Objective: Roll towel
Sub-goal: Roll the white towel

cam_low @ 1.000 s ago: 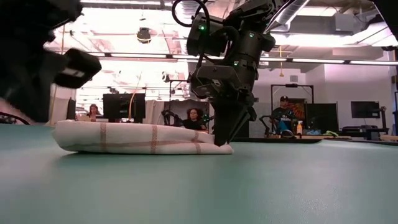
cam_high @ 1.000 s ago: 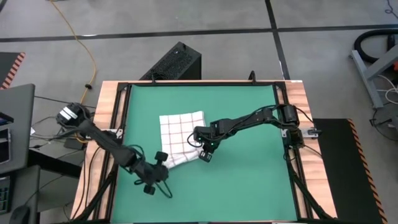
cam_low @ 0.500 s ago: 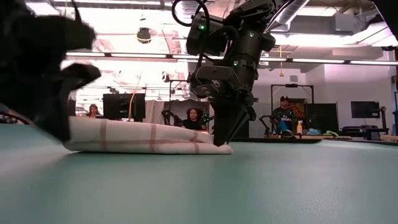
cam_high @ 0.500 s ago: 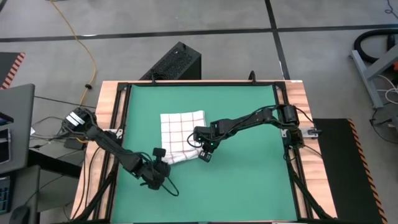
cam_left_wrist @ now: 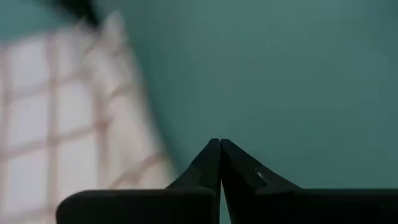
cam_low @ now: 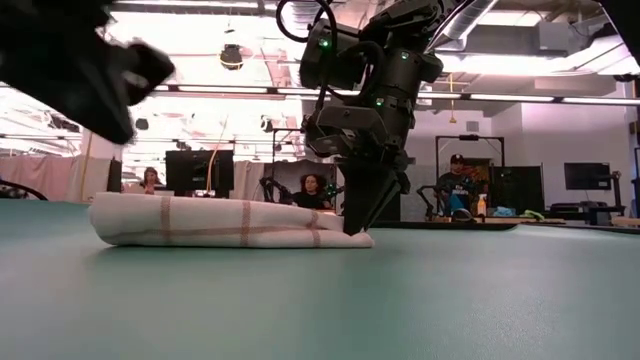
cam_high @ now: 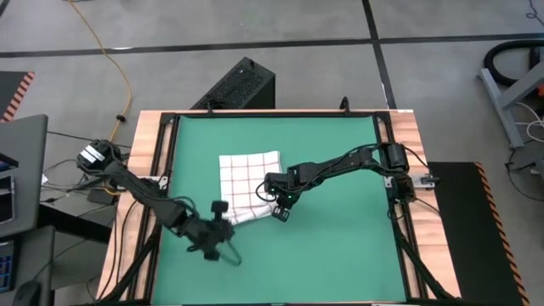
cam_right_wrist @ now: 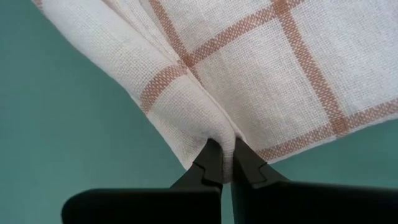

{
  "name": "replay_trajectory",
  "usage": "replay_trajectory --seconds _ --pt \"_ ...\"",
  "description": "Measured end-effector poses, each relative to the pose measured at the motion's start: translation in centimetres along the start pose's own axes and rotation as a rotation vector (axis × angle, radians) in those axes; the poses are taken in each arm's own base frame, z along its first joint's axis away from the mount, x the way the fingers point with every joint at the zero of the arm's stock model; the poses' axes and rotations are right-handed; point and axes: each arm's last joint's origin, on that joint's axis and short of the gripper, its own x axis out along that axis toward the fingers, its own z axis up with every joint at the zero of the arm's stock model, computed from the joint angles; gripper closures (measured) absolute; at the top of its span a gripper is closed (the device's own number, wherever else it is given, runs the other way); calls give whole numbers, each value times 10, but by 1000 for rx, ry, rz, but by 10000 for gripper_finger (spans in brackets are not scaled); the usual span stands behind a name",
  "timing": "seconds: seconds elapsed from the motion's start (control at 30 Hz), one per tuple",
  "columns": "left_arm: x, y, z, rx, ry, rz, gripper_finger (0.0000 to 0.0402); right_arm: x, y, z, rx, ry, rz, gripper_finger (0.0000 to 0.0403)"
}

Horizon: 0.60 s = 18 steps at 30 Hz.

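Note:
The towel (cam_high: 248, 187), white with thin red check lines, lies folded flat on the green mat (cam_high: 340, 255); in the low view it is a low, thick pad (cam_low: 230, 222). My right gripper (cam_high: 279, 212) is shut on the towel's near right corner and points steeply down (cam_low: 360, 222). My left gripper (cam_high: 223, 223) is shut and empty. It hovers above the mat just off the towel's near left end, where the left wrist view shows its tips (cam_left_wrist: 220, 144) over bare mat beside the towel (cam_left_wrist: 68, 124). My right gripper pinches the towel's near right corner (cam_right_wrist: 211, 127) between its two fingers, where folded layers run together into a crease. The fingers come from above, slanting steeply down. That corner stays low on the mat (cam_low: 352, 236), and the rest of the towel lies flat and slack.
A wooden frame (cam_high: 153, 170) borders the mat. A black box (cam_high: 242, 85) stands on the floor beyond the far edge. There is bare mat to the right of the towel and near it. In the low view, people sit at desks (cam_low: 312, 190) in the room behind.
My left gripper dipped toward the towel's left end, then rose up and away from it, tipping a little, and stayed shut. The right gripper kept its hold without moving. The towel lies much as before.

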Motion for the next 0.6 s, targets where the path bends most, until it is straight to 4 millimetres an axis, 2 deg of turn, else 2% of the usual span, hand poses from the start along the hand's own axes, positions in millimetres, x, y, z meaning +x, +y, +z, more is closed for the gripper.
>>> replay_trajectory --seconds 0.1,0.3,0.47,0.6 --pt "1 -8 -6 45 15 10 401 0 0 0 -1 -2 1 386" --pt "21 -10 -23 96 116 38 401 0 0 2 -17 -27 -1 386" --pt "33 -4 -33 92 200 117 401 0 0 3 -18 -30 2 386" --pt "32 6 -38 70 258 195 401 0 1 3 -26 -29 4 386"
